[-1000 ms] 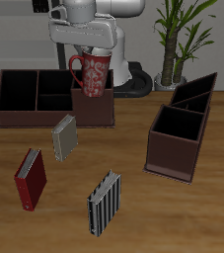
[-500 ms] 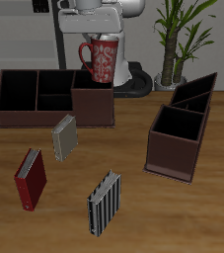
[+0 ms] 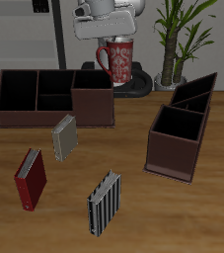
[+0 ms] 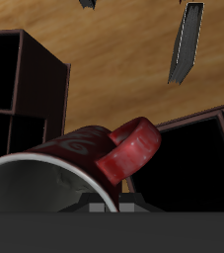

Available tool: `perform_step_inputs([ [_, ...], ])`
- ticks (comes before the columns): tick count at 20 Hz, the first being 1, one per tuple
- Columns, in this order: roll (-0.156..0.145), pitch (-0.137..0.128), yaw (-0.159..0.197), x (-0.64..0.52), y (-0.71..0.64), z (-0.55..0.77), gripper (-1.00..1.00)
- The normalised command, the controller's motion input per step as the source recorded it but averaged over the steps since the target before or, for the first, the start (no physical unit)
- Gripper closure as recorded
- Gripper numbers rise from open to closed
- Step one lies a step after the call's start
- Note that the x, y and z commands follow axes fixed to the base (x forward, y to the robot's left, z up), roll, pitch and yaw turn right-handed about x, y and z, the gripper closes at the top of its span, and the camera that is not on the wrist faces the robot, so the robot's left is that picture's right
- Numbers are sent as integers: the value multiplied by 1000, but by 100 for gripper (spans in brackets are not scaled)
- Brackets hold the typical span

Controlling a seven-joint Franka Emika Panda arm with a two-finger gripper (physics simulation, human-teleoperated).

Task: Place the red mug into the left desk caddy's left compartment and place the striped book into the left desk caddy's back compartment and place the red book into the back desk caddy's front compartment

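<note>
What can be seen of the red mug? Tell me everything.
The red mug is dark red ceramic by its look, with a pale patterned band, a white inside and one loop handle. It hangs upright in the air, held at its rim by the gripper, above the table's back part, clear of both caddies.

Red mug (image 3: 117, 58) hangs above table, between back desk caddy (image 3: 54, 97) and left desk caddy (image 3: 183, 126).

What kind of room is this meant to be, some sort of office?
Probably a simulated office or study desk, not a real room: a wooden table holds dark brown desk caddies and small books, with a potted plant behind. The gripper holds a red mug.
</note>
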Motion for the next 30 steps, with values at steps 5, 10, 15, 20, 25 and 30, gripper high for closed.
perform_step_inputs([
  [5,28,3,-34,-222,165,-43,100],
  [10,78,23,4,-279,341,-64,100],
  [15,85,10,10,-292,400,-24,100],
  [20,38,16,-11,-85,265,-60,100],
  [25,-23,43,-32,123,325,-168,100],
  [30,-84,41,25,23,563,-276,100],
])
